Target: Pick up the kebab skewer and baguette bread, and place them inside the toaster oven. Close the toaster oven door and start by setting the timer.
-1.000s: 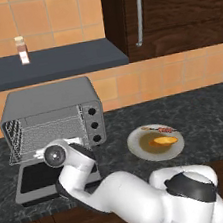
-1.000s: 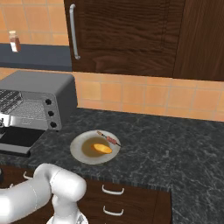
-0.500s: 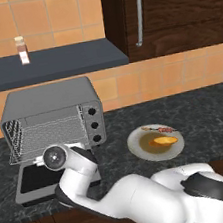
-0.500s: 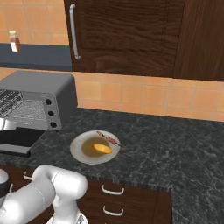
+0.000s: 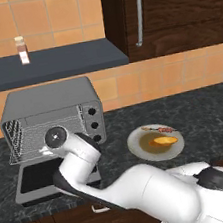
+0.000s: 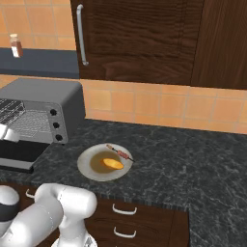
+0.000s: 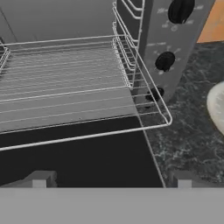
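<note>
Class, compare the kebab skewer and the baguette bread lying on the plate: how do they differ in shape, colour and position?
The kebab skewer is a thin stick with small reddish and pale chunks; the baguette bread is a stubby oval loaf.
The skewer is mixed in colour; the bread is plain golden-orange.
The skewer lies near the plate's far rim; the bread lies nearer the middle.
Both rest on the same round plate, outside the toaster oven.

A dark speckled stone table (image 5: pixel 194 111) runs below an orange tiled wall (image 6: pixel 159 106), with dark wooden cabinets (image 6: pixel 144 38) above and a grey shelf (image 5: pixel 51 64) holding two small jars.
</note>
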### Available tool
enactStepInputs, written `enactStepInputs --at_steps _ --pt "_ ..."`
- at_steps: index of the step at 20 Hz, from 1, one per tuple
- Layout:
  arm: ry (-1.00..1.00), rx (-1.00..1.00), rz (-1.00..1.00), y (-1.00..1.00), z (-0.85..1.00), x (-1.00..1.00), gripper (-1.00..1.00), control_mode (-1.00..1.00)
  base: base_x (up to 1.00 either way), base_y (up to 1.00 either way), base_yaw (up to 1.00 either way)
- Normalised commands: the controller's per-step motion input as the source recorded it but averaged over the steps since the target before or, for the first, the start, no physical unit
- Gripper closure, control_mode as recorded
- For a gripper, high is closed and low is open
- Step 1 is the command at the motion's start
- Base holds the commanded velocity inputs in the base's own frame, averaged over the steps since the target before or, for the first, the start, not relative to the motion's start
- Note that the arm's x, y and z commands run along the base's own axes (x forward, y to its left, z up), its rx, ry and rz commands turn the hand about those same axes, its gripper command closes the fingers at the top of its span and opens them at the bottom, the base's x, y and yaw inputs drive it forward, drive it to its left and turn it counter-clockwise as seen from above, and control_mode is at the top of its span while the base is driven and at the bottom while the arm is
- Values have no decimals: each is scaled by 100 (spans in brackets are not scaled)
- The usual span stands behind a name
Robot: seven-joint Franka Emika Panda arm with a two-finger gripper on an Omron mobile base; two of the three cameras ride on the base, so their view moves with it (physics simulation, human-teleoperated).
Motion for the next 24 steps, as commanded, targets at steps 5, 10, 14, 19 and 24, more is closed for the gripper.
enactStepInputs --at_steps 5,10,14,19,24 --pt "22 0 -16 -56 22 -1 -100 -100 0 0 0" --pt "19 0 -7 -100 5 -26 -100 -100 0 0 0" --pt "18 0 0 -100 3 -38 -100 -100 0 0 0" --pt "21 0 0 -100 27 -7 -100 -100 0 0 0" --pt "8 1 11 -100 8 3 -100 -100 0 0 0"
